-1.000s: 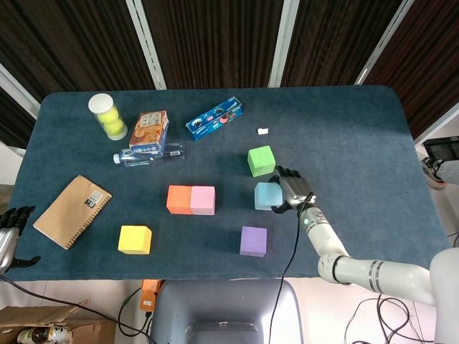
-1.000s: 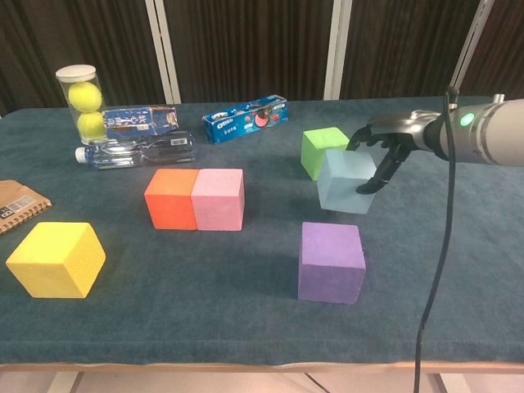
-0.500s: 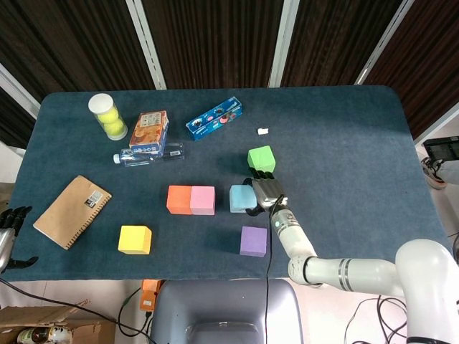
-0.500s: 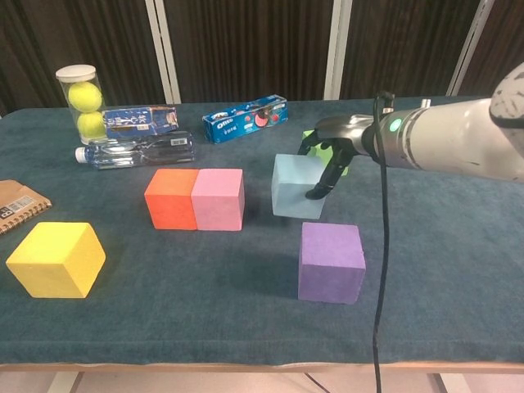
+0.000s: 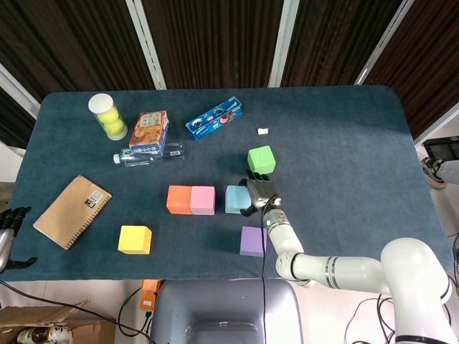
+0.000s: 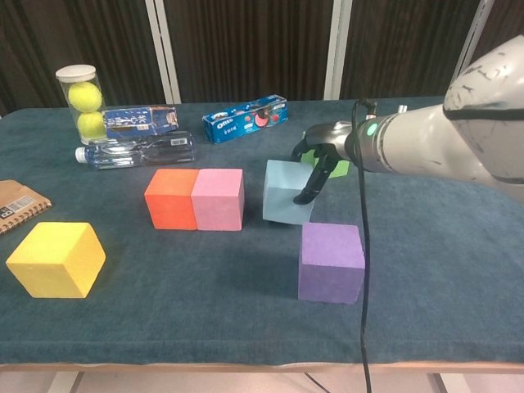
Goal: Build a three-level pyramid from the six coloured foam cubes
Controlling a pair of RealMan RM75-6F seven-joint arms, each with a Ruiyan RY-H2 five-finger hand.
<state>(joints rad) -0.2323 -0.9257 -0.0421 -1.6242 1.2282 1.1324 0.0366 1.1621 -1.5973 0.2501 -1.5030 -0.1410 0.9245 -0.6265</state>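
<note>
Light-blue foam cube [image 6: 288,191] sits gripped in the right hand [image 6: 321,155], fingers [image 6: 312,187] clamped on it, just right of the pink cube [image 6: 218,199]; the left hand [image 5: 7,228] hangs off the counter [image 5: 344,129], fingers apart.

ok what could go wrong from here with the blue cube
The right hand holds the light blue cube a small gap short of the pink cube, and it looks slightly tilted. Released like this, it may leave a gap or sit crooked, giving upper levels poor support. Pushing it in could shove the pink and orange cube pair out of line. The purple cube sits close below the hand, so the withdrawing arm might knock it.
</note>
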